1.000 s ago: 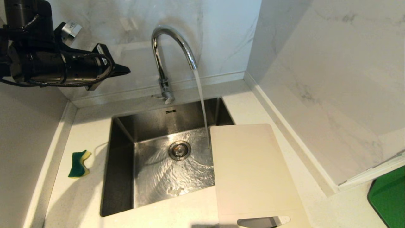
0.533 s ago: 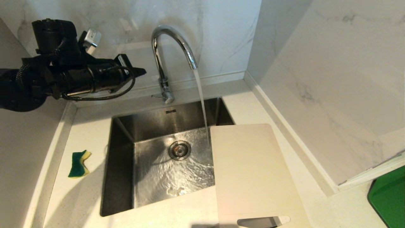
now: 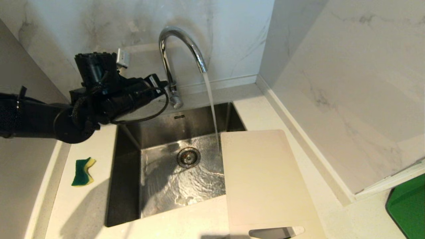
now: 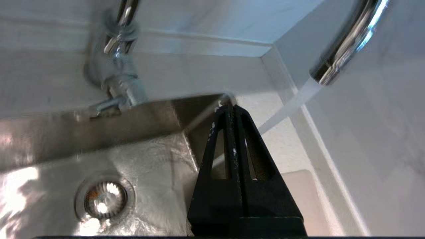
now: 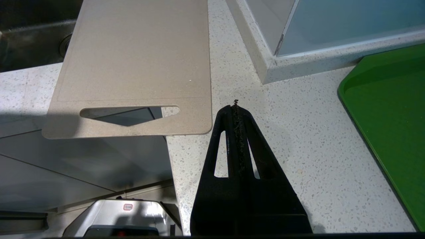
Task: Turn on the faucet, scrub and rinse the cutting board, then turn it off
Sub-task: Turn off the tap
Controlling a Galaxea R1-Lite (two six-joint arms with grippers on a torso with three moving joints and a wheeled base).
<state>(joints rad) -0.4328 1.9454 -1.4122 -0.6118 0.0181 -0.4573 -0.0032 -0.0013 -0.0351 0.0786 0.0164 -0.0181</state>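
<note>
The chrome faucet [image 3: 181, 39] is running, and its stream [image 3: 211, 103] falls into the sink just off the far corner of the cutting board [image 3: 265, 179]. That cream board lies flat across the sink's right rim and the counter, handle slot toward me. My left gripper [image 3: 164, 87] is shut and empty, its tip right beside the faucet's base, above the sink's back edge. In the left wrist view the left gripper [image 4: 230, 108] has the thin lever [image 4: 106, 105] off to one side. My right gripper [image 5: 235, 106] hangs shut and empty over the counter near the board's [image 5: 139, 59] handle end.
A green and yellow sponge [image 3: 82, 171] lies on the counter left of the steel sink [image 3: 124, 186]. A green tray [image 3: 408, 205] sits at the far right. Marble walls close in behind and to the right of the sink.
My left arm has swung down and to the right, from high at the left wall to the faucet's base. The water keeps running; board and sponge have not moved.
</note>
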